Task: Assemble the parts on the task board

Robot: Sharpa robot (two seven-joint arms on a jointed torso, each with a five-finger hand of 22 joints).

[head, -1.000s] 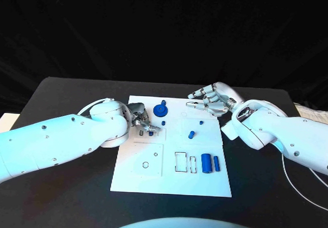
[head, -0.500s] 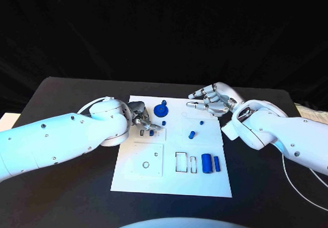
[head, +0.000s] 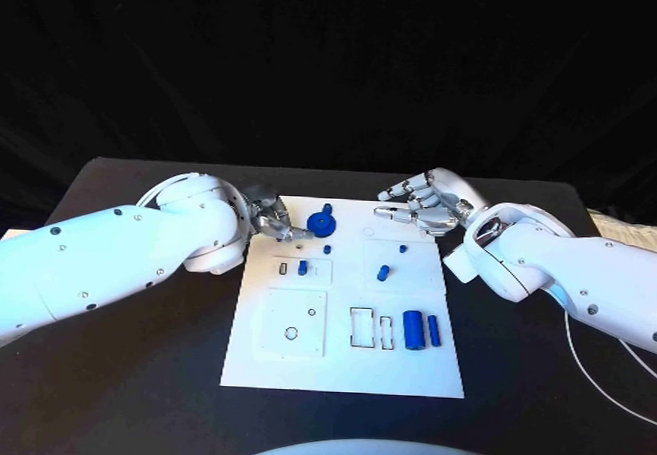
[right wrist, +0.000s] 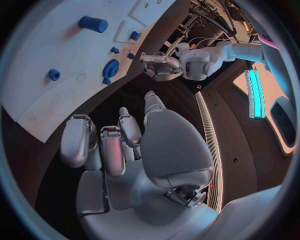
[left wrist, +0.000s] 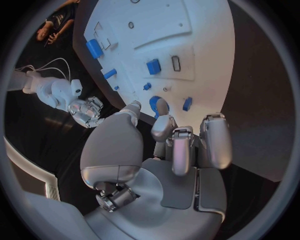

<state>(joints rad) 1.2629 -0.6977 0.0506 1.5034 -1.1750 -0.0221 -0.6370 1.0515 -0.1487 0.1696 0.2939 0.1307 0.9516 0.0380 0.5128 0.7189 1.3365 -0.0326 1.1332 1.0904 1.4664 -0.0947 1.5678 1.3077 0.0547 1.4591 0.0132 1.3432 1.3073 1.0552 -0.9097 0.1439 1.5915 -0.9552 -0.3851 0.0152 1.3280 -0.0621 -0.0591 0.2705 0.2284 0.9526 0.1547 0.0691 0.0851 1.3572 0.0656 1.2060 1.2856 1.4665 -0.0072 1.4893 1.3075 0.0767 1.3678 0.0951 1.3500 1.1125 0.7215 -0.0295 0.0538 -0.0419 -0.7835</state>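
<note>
My left hand (head: 276, 226) hovers empty, fingers loosely curled, beside the gear (head: 322, 223) on the board (head: 339, 363); right hand (head: 420, 204) idles, holding nothing. I judge the next move is pinching the gear.

We note the left hand (head: 267, 220) has drawn back from over the task board (head: 344, 363), off the small inset panel near its left edge, toward the board's far-left corner. Its fingers (head: 288, 232) now sit just beside the blue gear (head: 322, 223). The left arm (head: 111, 260) has swung outward, uncovering the board's left edge.
</note>
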